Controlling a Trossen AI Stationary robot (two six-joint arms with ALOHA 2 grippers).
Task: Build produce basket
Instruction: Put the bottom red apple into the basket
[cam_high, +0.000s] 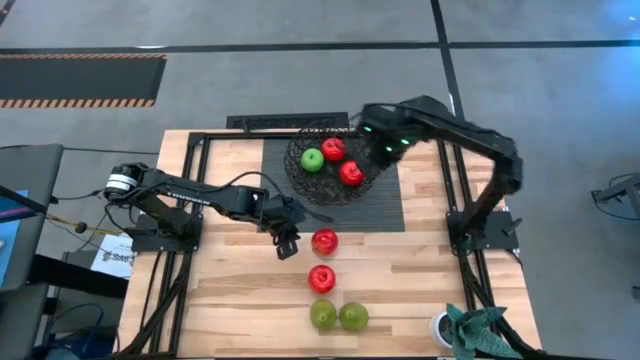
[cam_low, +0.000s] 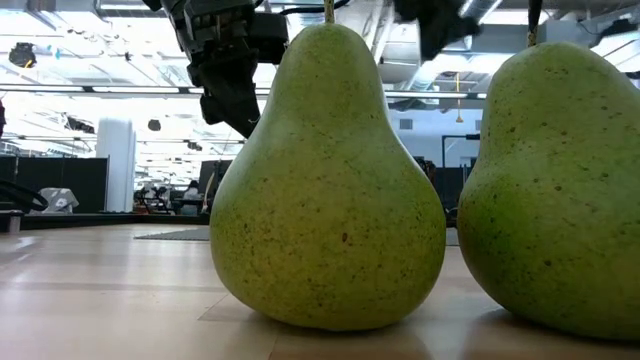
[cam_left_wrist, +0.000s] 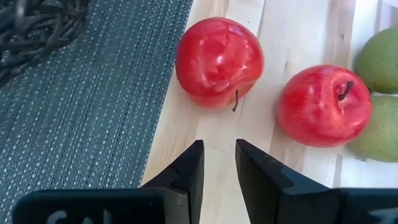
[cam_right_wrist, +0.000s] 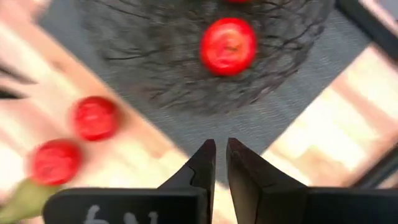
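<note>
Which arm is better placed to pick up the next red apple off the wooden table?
Left. The left gripper hangs right beside the nearer shiny red apple, empty, fingers slightly apart, aimed at it. The right gripper is by the black wire basket, farther off.

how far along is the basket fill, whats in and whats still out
Done: the basket holds three fruits, a green one and two red ones. In hand: nothing. The left claw is empty, narrowly parted, just short of a red apple; the right claw hangs empty above the basket's edge. Left: that apple, the second red apple and two pears on the table.
</note>
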